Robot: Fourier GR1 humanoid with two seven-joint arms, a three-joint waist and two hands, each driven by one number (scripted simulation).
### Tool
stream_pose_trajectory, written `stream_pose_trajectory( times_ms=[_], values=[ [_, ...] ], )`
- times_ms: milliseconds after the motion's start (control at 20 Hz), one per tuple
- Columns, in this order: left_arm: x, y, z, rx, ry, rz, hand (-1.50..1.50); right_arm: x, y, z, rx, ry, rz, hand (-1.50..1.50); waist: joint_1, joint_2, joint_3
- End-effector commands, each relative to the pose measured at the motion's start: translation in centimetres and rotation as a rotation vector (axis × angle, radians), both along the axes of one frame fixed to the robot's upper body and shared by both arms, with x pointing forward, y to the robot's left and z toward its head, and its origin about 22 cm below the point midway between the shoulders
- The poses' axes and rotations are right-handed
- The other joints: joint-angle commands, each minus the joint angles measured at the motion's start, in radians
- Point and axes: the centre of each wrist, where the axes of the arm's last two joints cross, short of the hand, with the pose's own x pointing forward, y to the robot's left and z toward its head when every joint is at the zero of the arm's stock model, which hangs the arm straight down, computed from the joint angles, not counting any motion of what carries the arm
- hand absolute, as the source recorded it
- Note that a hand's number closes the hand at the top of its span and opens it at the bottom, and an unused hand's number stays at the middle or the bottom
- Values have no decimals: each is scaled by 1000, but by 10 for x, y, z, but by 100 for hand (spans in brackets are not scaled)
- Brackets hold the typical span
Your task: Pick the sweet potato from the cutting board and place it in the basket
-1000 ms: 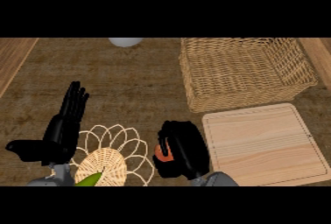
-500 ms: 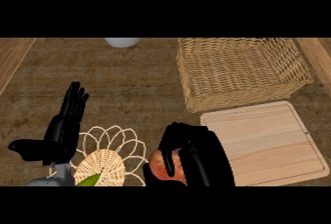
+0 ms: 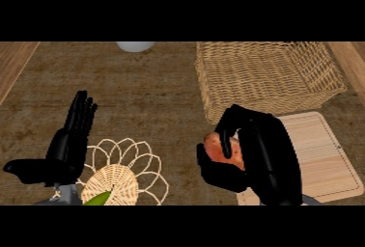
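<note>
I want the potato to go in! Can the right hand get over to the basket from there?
Probably yes. The right hand holds the sweet potato, and the basket stands just beyond it, its top open, with nothing between them.

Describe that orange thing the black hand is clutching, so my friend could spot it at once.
Start at the big woven wicker basket at the counter's far right, then drop to the pale wooden cutting board in front of it. At the board's left edge, the right hand curls round an orange-brown, lumpy sweet potato. It is the only orange thing in sight.
</note>
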Motion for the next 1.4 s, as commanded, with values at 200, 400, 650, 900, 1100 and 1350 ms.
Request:
stream_pose_trajectory(
  times_ms=[200,400,650,900,1100,1350],
  values=[
    [-4,11,-7,3,11,-3,0,50,-50,24,13,-14,-61,150,3,1,0],
    [-11,3,-8,-5,-9,-2,0,59,-70,-2,19,-20,-110,150,3,1,0],
    [15,3,7,4,-3,-10,0,90,-94,-15,-32,-13,-129,150,1,3,0],
    [0,2,-19,16,4,-11,0,103,-120,-45,-76,19,-110,150,3,2,0],
    [2,10,2,-8,13,-16,0,127,-120,-55,-122,35,-110,150,8,2,0],
    [1,-1,-5,14,-9,-2,0,120,-120,-95,-113,61,-124,150,4,2,0]
  ],
)
